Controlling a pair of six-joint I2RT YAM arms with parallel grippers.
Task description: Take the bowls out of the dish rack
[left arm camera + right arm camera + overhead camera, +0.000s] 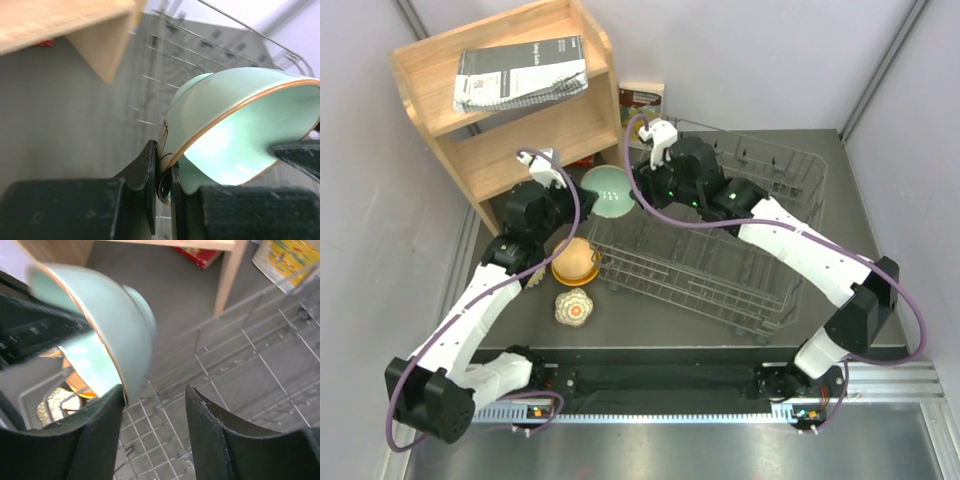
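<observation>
Teal bowl [235, 125] aloft in left hand [163, 170]

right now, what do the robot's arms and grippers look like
Both arms, left arm and right arm, have white link covers, black joint housings and a purple cable looping alongside. The left gripper and right gripper have chunky matte black fingers.

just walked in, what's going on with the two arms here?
The left gripper is clamped on the rim of the pale teal bowl, held up tilted by the left end of the dish rack. The right gripper sits beside it with jaws open, gripping nothing. An orange bowl and a floral bowl sit on the table left of the rack.
</observation>
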